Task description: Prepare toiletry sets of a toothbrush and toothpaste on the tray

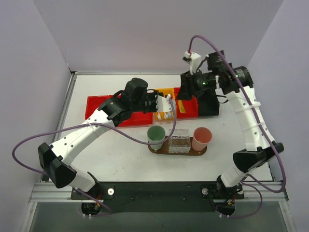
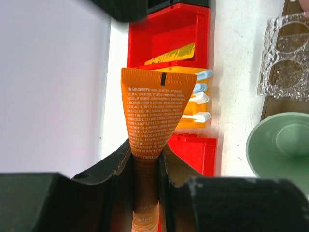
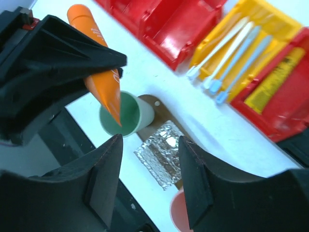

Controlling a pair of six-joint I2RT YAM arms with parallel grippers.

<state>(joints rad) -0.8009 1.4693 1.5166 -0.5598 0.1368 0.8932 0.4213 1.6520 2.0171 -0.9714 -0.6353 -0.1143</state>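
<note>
My left gripper [image 2: 147, 152] is shut on an orange toothpaste tube [image 2: 154, 111] and holds it in the air above the bins; the tube also shows in the right wrist view [image 3: 99, 63]. Two white and two pale blue toothbrushes [image 2: 198, 101] lie in the yellow bin [image 1: 164, 108]. A yellow toothpaste tube [image 3: 275, 79] lies in a red bin. The dark brown tray [image 1: 157, 150] carries a green cup [image 1: 156, 135], a clear holder [image 1: 179, 143] and a pink cup [image 1: 202, 137]. My right gripper [image 3: 149, 140] is open and empty, high above the tray.
Red bins [image 1: 104, 106] stand left of the yellow bin, another red bin [image 1: 188, 108] to its right, and a black bin [image 1: 207, 104] beyond that. Grey walls close the table on three sides.
</note>
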